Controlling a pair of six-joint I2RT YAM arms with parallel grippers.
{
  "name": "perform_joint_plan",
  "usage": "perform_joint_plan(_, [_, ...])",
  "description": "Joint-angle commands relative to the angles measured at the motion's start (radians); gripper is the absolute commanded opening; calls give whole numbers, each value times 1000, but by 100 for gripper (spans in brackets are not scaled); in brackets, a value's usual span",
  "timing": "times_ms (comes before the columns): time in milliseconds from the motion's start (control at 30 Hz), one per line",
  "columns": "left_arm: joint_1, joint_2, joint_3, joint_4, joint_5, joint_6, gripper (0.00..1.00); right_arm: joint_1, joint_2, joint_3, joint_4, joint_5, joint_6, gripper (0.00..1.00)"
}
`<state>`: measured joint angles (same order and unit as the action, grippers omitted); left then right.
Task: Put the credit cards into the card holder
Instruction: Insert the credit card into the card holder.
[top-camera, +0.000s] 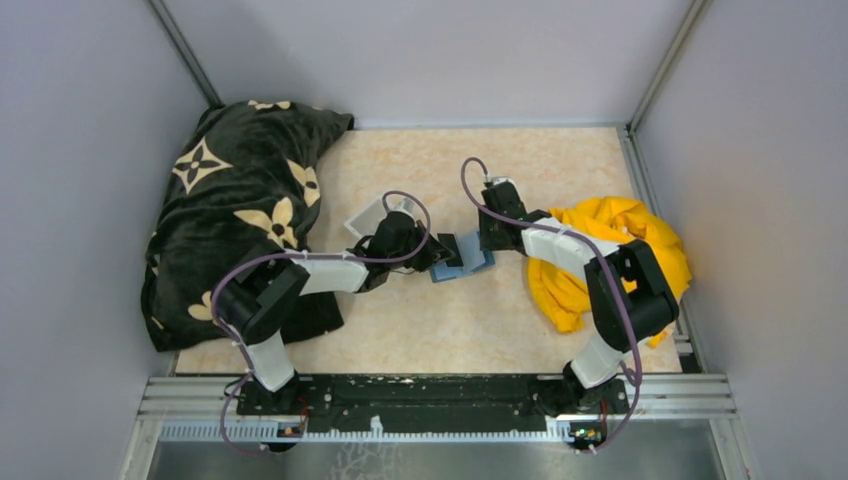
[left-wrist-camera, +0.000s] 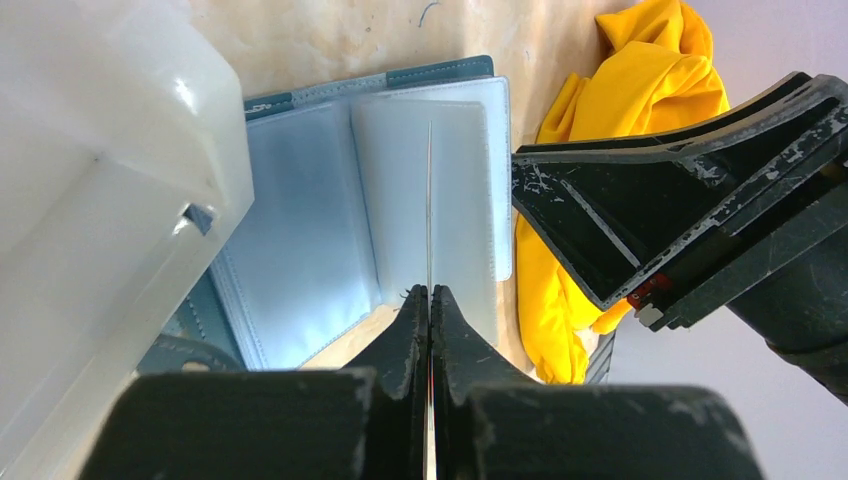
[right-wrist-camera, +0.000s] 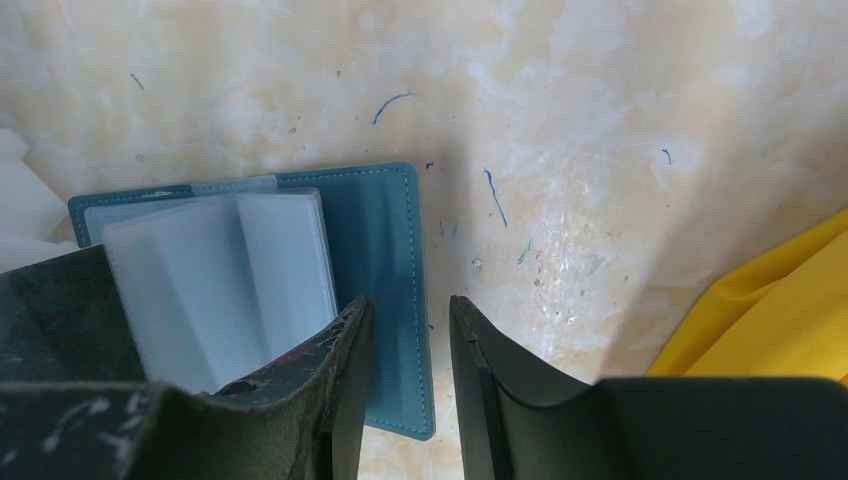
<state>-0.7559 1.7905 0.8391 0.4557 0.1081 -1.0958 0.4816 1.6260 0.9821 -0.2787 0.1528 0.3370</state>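
You are pinching a thin, probably slippery credit card (left-wrist-camera: 430, 200) edge-on, left gripper (left-wrist-camera: 430, 291); right gripper (right-wrist-camera: 410, 306) hovering part-open over card holder (right-wrist-camera: 385, 230).

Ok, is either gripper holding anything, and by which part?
Left gripper pinches a thin sheet, edge-on, by its near end; card or sleeve, cannot tell. Right gripper holds nothing.

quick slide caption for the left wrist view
Left gripper, shut on a thin card held edge-on, poised over the clear sleeves of the open teal card holder.
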Motion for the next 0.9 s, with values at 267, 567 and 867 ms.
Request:
perform_joint_plan(267, [-11,-262,-10,-198,-183,137,0,6,-51,19,22,-6,4,35])
perform_joint_plan(567, [-30,-204,-19,-159,-145,133,0,6,-55,12,27,-6,8,35])
perform_joint_plan(867, [-41,-98,-93,21,-133,21,0,-2,-51,-4,46,-7,17,35])
